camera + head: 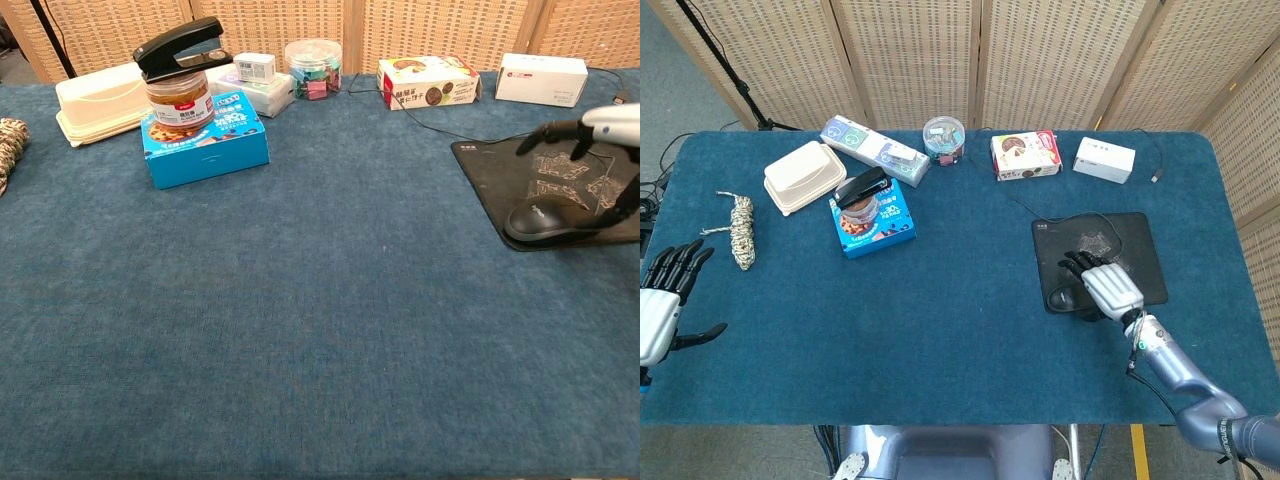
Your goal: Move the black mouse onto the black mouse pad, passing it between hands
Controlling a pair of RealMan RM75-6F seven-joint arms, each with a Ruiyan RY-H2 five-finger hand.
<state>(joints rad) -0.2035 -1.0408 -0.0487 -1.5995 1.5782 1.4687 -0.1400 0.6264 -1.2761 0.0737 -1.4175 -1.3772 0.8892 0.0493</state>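
I see the black mouse [545,221] lying flat on the near left corner of the black mouse pad [1135,250], its cable [455,128] trailing off toward the snack box [428,81] at the back. My right hand [600,135] hovers just above the mouse with fingers spread and nothing in them, clear of the shell. I'd judge the mouse light, rigid and smooth-topped, so if it needs shifting I would take it across the flanks, not the glossy hump, and mind the cord tugging it back. The placement looks done to me. Far from the pad, my left hand [662,300] waits at the table's opposite edge, fingers apart and empty.
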